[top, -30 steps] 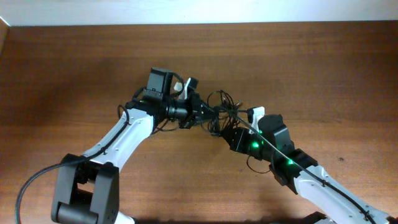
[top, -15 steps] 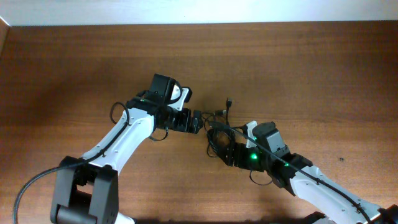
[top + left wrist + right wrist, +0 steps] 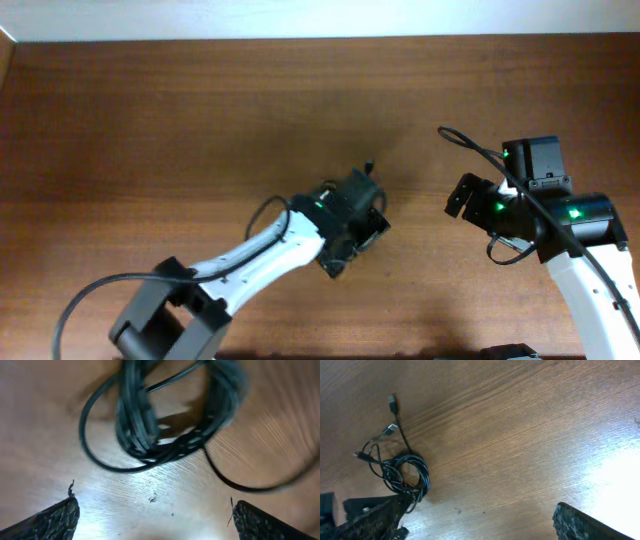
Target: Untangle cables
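The cables [image 3: 145, 425] lie as one tangled black bundle on the wooden table, loops knotted together. In the left wrist view they sit just beyond my left gripper [image 3: 155, 521], which is open above bare wood. From overhead, the left gripper [image 3: 352, 232] hangs over the pile and hides most of it; only one plug end [image 3: 370, 163] pokes out. In the right wrist view the bundle [image 3: 405, 472] lies far left with three plugs [image 3: 393, 403] trailing away. My right gripper [image 3: 480, 526] is open and empty, off to the right [image 3: 463, 196].
A thicker black cord [image 3: 470, 142] loops from the right arm's own body. The table's far edge meets a white wall [image 3: 320, 20] at the top. Bare brown wood [image 3: 150, 130] stretches between and around the arms.
Both grippers opened and let go of the cables, which dropped into a pile. The right arm pulled away to the right. The left arm swung down over the pile.
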`<state>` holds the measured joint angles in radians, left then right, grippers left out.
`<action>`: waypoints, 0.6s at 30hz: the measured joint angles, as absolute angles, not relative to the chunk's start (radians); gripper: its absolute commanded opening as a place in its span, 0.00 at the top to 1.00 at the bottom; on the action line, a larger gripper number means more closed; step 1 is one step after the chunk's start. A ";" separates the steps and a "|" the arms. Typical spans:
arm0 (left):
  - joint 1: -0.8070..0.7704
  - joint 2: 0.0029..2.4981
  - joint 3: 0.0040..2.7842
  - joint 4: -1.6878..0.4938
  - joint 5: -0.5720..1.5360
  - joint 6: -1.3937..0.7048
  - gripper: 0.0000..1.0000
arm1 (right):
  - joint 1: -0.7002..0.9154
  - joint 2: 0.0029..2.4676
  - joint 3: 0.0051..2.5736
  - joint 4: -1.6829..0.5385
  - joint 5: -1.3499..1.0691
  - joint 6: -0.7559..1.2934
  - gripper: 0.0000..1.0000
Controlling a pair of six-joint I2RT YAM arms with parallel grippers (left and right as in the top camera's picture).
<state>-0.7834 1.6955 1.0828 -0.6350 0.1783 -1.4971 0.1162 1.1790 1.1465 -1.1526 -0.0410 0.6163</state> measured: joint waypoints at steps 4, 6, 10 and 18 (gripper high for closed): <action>-0.806 1.822 1.085 -0.639 0.098 -1.797 0.01 | 0.115 1.179 1.147 -1.167 -0.015 0.598 0.01; -0.806 1.836 1.089 -0.636 0.051 -1.858 0.69 | 0.115 1.179 1.147 -1.166 -0.002 0.592 0.01; -0.801 1.834 1.094 -0.635 -0.065 -1.787 1.00 | 0.115 1.197 1.147 -1.201 0.004 0.579 0.00; -0.403 1.419 1.101 -0.514 0.384 -0.636 1.00 | 0.115 1.272 1.113 -1.222 -0.071 0.544 0.22</action>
<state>-0.4030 1.4185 1.1011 -0.5137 0.3843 -0.6361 0.1154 1.2716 1.1133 -1.2224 -0.0708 0.5438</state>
